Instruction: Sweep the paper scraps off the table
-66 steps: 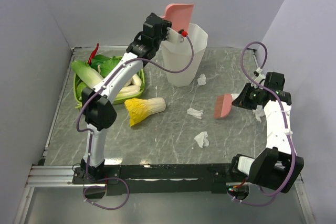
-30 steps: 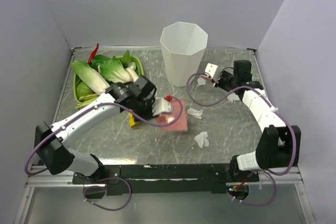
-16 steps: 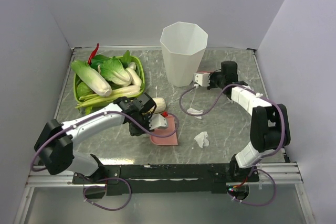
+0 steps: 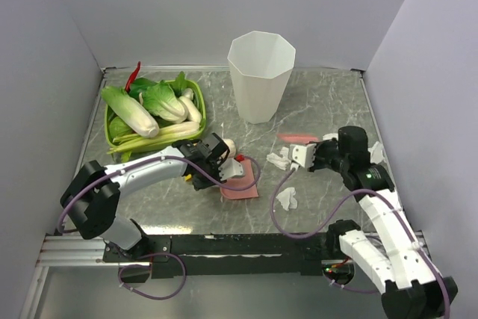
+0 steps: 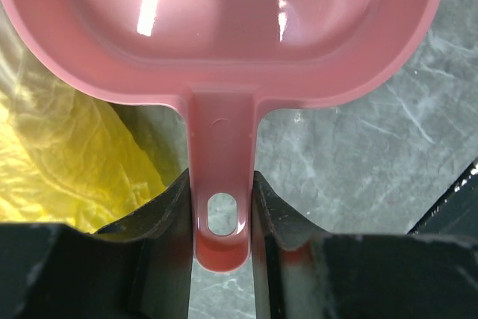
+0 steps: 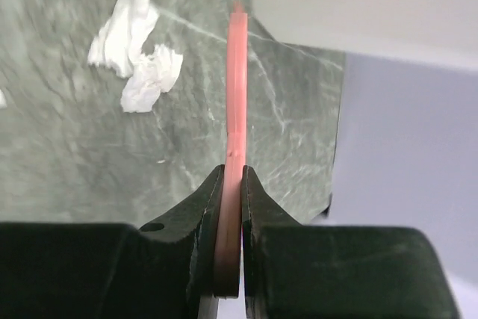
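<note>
Scraps (image 4: 278, 160) lay loose; left gripper (image 5: 222, 211) clamped the dustpan (image 5: 224, 28), right gripper (image 6: 230, 184) pinched a scraper (image 6: 237, 95) that could flick them wide.

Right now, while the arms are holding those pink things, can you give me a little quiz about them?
1. True or false: paper scraps lie on the table.
2. Pick one: the left gripper is shut on the pink dustpan by its A) rim, B) handle, C) far lip.
3. In a few words: what is the right gripper holding?

Key
1. True.
2. B: the handle sits between the two fingers.
3. A flat pink sweeper, seen edge-on and pinched between the fingers.
</note>
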Controlling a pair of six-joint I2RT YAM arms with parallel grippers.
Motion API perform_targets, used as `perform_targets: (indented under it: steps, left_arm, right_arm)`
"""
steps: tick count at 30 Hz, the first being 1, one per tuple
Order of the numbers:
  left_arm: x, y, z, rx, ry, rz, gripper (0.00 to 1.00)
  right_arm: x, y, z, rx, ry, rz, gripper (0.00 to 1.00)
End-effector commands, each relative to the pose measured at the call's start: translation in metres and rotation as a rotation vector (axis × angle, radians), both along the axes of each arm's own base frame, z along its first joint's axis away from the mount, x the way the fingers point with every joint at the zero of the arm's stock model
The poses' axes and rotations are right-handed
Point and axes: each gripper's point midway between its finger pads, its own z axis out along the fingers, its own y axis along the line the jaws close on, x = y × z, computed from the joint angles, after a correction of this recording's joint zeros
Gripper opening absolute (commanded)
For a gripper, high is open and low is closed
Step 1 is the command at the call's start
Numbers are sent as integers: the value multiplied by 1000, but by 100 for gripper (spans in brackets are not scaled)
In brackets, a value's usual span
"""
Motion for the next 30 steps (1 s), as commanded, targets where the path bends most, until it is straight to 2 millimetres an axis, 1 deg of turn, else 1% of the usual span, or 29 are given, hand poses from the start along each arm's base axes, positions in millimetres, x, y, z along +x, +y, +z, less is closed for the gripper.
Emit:
perform_targets:
  steps: [1, 2, 3, 5, 8, 9, 10, 11, 12, 14, 15, 17, 18, 20, 21, 22, 24, 26, 27, 28, 29, 30]
  left_arm:
    - [2, -9, -10, -23, 0, 40, 15]
    - [3, -11, -10, -28, 4, 48, 15]
    - [3, -12, -14, -22, 11, 52, 15]
    - [7, -16, -14, -27, 4, 66, 15]
    - [13, -20, -16, -20, -7, 82, 14]
    - [14, -19, -18, -11, -4, 84, 13]
    - [15, -20, -17, -9, -10, 85, 13]
    - [16, -20, -17, -8, -9, 86, 13]
    - [16, -21, -17, -7, -11, 84, 12]
    - [17, -22, -16, -10, -15, 79, 10]
    - [17, -22, -16, -7, -13, 79, 9]
    - [17, -22, -16, 1, -6, 78, 7]
    - [16, -21, -18, 9, -1, 73, 6]
    - [16, -21, -17, 15, 3, 72, 4]
    - [17, -21, -18, 18, 5, 70, 3]
    - [17, -22, -17, 21, 6, 71, 2]
    - [18, -23, -18, 22, 9, 72, 2]
    - [18, -23, -18, 26, 11, 69, 1]
    - [21, -19, -20, 52, -5, 73, 1]
    - [22, -19, -20, 56, -8, 72, 1]
    - [23, -19, -21, 61, -7, 70, 1]
    - [24, -20, -20, 63, -11, 73, 1]
  right_arm:
    - [-5, -16, 21, 252, 120, -349, 0]
    - [0, -24, 23, 273, 108, -422, 0]
    - [6, -37, 23, 305, 98, -540, 0]
    - [16, -51, 24, 340, 63, -642, 0]
    - [26, -79, 15, 371, 36, -801, 0]
    - [29, -87, 5, 363, 64, -847, 0]
    - [33, -101, 7, 370, 56, -904, 0]
    - [37, -109, 7, 377, 57, -938, 0]
    - [44, -113, 0, 378, 79, -965, 0]
    - [56, -147, 8, 382, 18, -1069, 0]
    - [64, -154, 2, 354, 22, -1086, 0]
    - [76, -168, 5, 338, -20, -1109, 0]
    - [85, -171, -1, 312, -10, -1107, 0]
    - [95, -174, -8, 287, -6, -1101, 0]
    - [104, -175, -17, 272, 10, -1098, 0]
    - [109, -175, -21, 271, 20, -1099, 0]
    - [114, -170, -37, 267, 90, -1091, 0]
    - [115, -158, -46, 282, 153, -1079, 0]
    - [111, -138, -55, 306, 233, -1052, 0]
    - [106, -126, -59, 315, 278, -1027, 0]
    - [101, -112, -56, 342, 304, -1006, 0]
    - [94, -96, -60, 365, 348, -962, 0]
